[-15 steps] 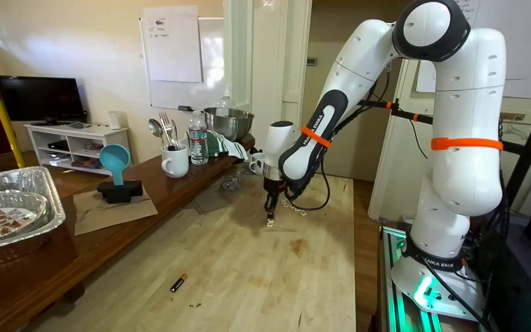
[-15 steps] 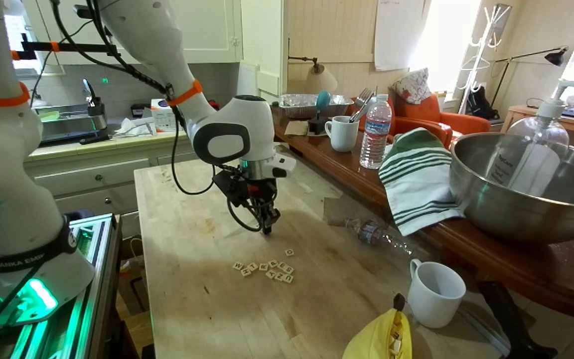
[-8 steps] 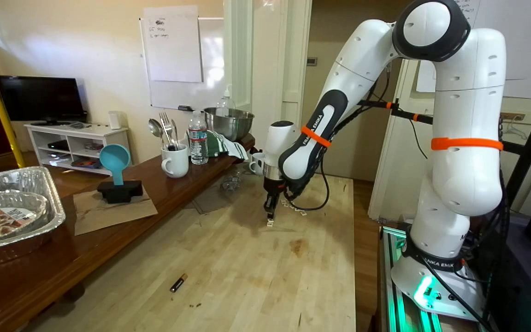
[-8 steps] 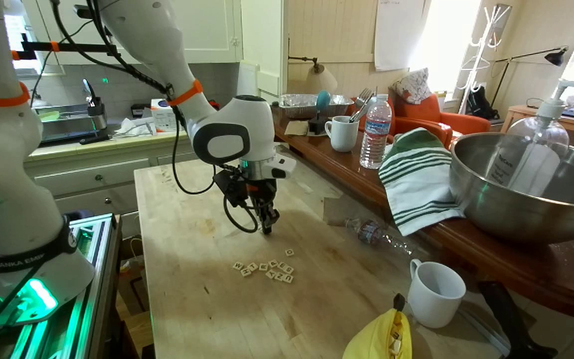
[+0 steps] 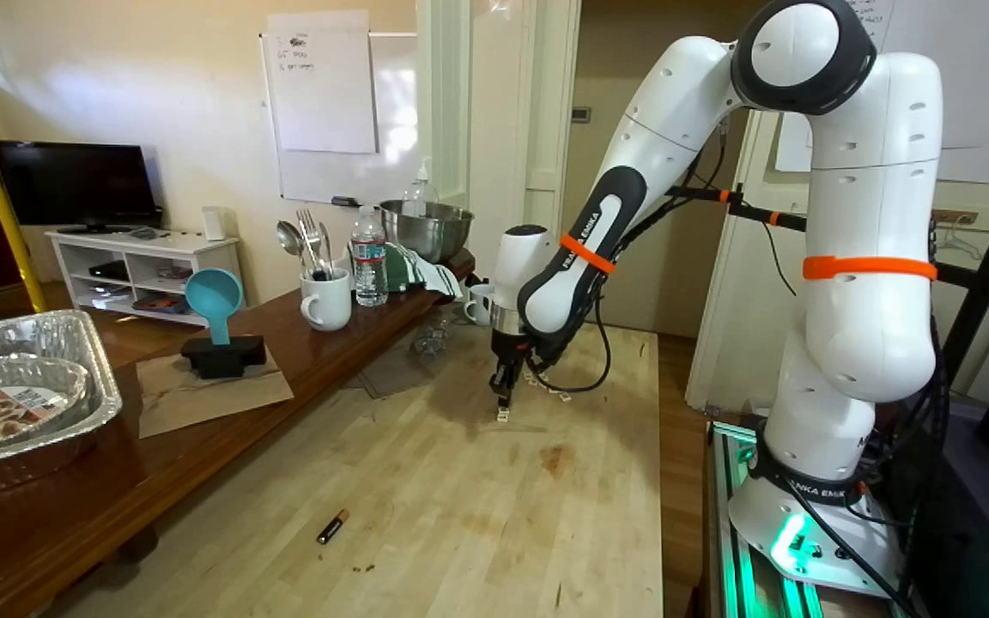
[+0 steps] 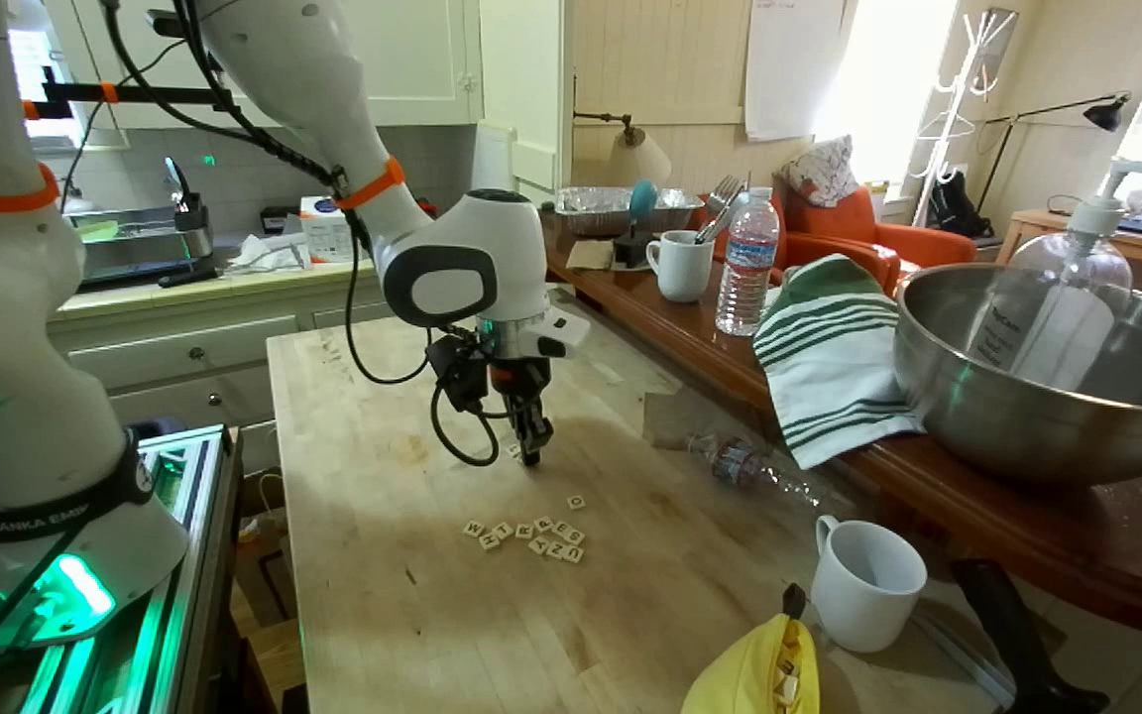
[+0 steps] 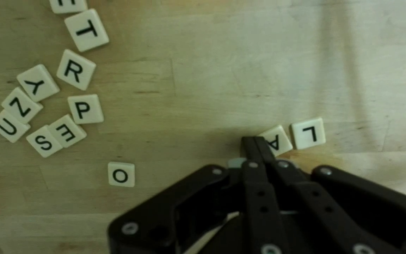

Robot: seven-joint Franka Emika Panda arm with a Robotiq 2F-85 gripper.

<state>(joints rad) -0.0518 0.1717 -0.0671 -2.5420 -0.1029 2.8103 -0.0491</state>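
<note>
My gripper (image 7: 256, 141) is shut, its black fingertips pressed together with nothing seen between them. It points down at the wooden tabletop and also shows in both exterior views (image 5: 504, 401) (image 6: 530, 458). A cream letter tile marked A (image 7: 278, 139) lies right beside the fingertips, partly covered by them; whether they touch is unclear. A tile marked L (image 7: 308, 133) lies just beyond the A. A tile marked O (image 7: 121, 174) lies alone. A loose group of several tiles, among them P (image 7: 86, 109), R (image 7: 76, 70) and T (image 7: 86, 30), lies farther off.
A battery (image 5: 332, 527) lies on the tabletop (image 5: 460, 481). An empty plastic bottle (image 6: 749, 468), a white mug (image 6: 866, 585), a yellow pouch (image 6: 759, 669) and a black-handled pan or utensil (image 6: 1017, 635) are on the table. A raised brown ledge (image 6: 630, 307) runs alongside with a steel bowl (image 6: 1027, 426).
My wrist has turned a little, its camera and cable swinging left in an exterior view; a tile shows more beside the fingertips. The fingertips stay in nearly the same place, and the other tiles have not moved.
</note>
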